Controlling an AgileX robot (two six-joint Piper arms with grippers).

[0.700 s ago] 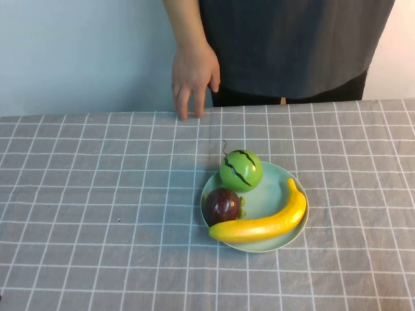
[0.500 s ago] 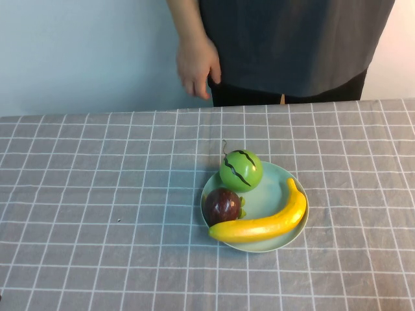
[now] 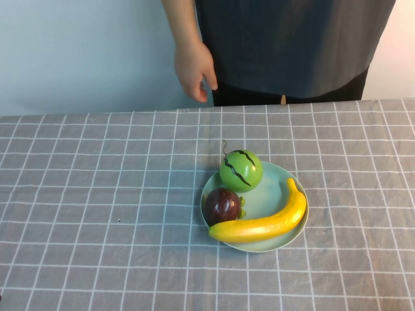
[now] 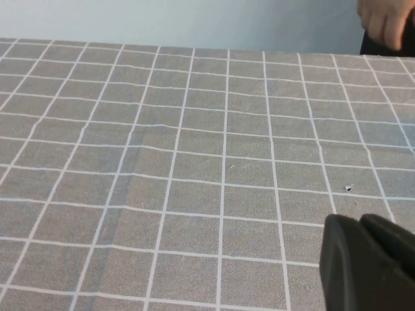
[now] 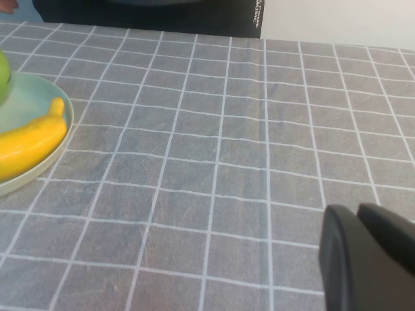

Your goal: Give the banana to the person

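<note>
While the person (image 3: 292,45) stands behind the grey checked surface (image 3: 97,214), hand (image 3: 193,68) hanging above its far edge, the banana (image 3: 262,223) lies on a plate (image 3: 266,194) beside two round fruits. Left gripper (image 4: 366,262) and right gripper (image 5: 366,256) hover low; their jaws are closed and empty.

Left pincer (image 4: 369,262) sits low over the table's near left, only its dark tip showing. Right pincer (image 5: 369,256) sits low over the near right. Neither arm appears in the high view.
</note>
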